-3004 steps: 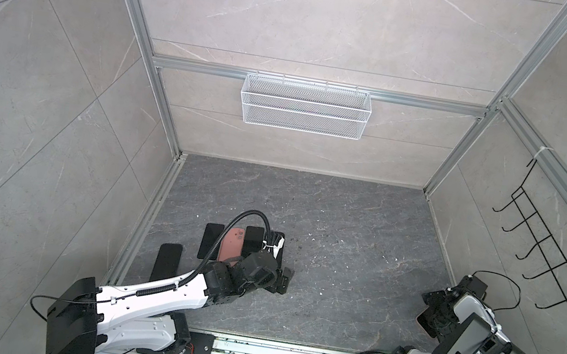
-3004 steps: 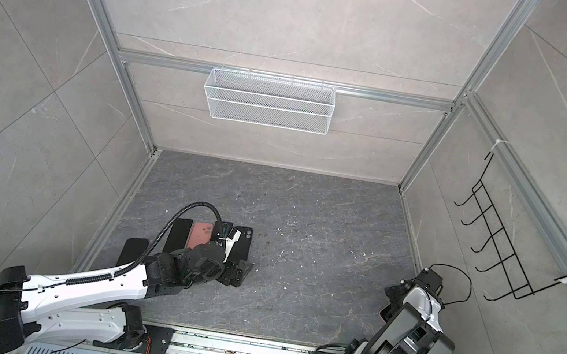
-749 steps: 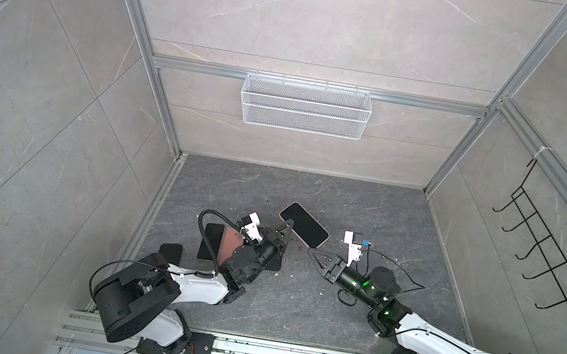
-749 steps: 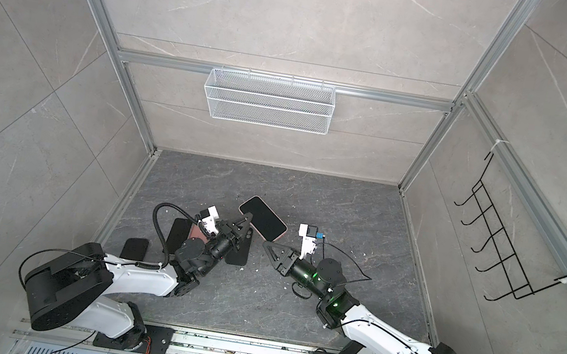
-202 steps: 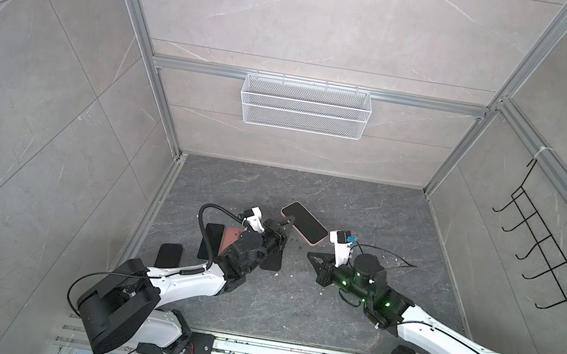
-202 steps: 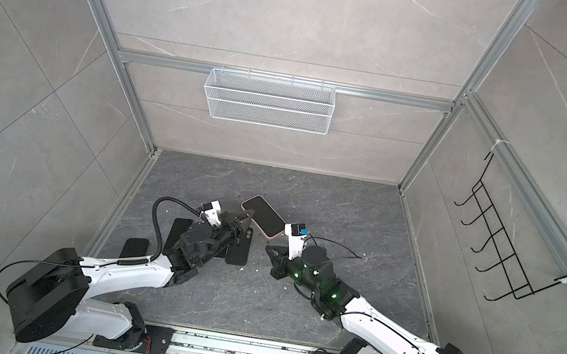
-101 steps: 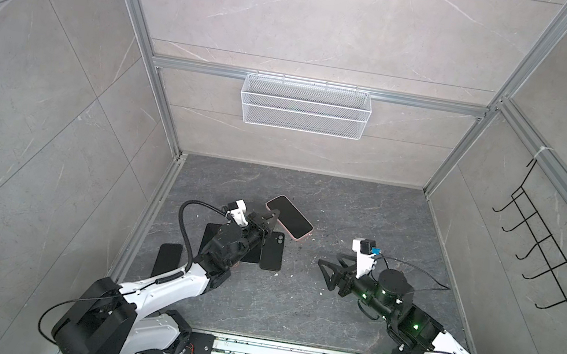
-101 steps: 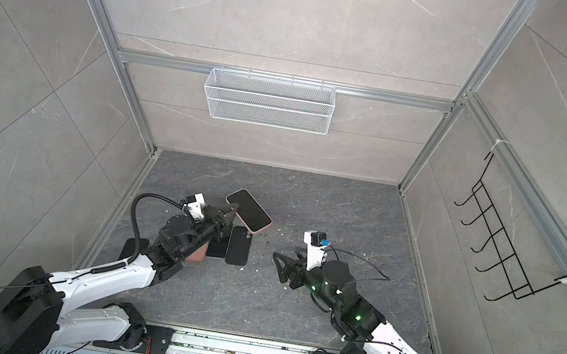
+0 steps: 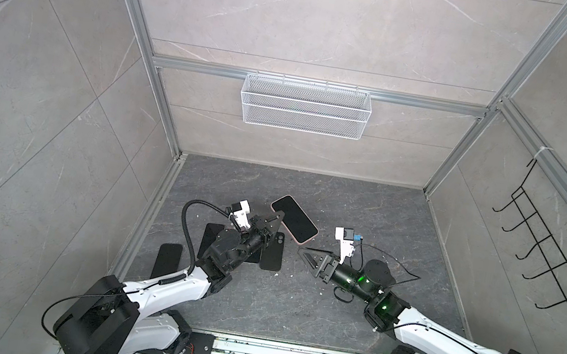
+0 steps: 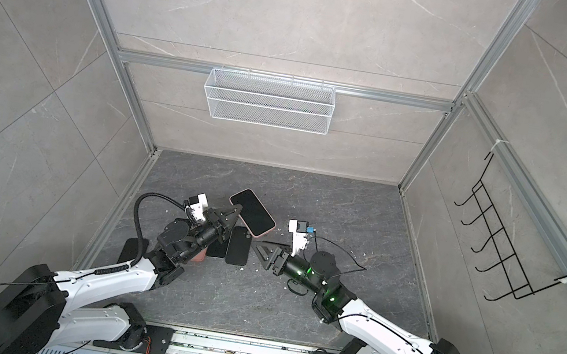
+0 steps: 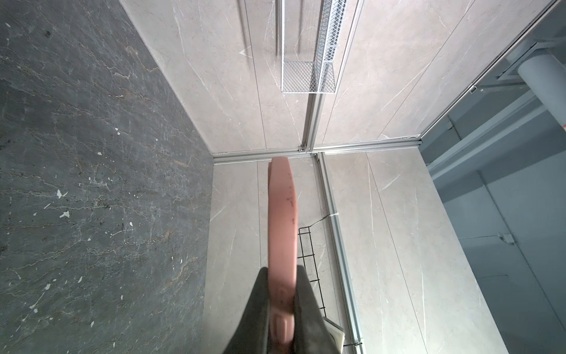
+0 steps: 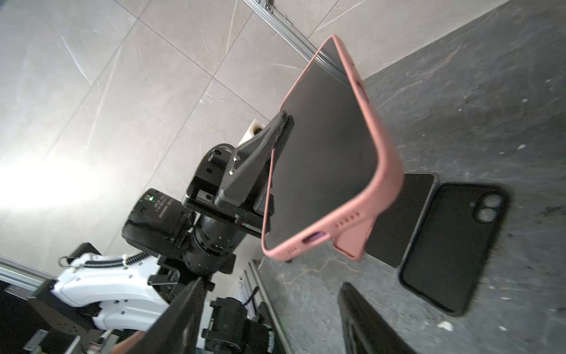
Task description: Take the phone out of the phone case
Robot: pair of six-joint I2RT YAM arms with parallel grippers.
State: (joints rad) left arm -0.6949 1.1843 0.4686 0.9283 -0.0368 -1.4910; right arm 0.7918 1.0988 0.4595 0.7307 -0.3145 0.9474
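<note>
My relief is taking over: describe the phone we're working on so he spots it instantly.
Over the dark floor, left of centre, the left hand grips a phone by one edge. It has a pink case and is the only one held off the floor, tilted; the black case below lies flat.

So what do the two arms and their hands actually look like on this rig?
Left arm and right arm: white shells, black joints and bases. Left hand and right hand: black, with flat triangular fingers. White camera bracket on each wrist, blue plug on the right one. Thick black cable loops off the left arm; green lights glow on the right.
</note>
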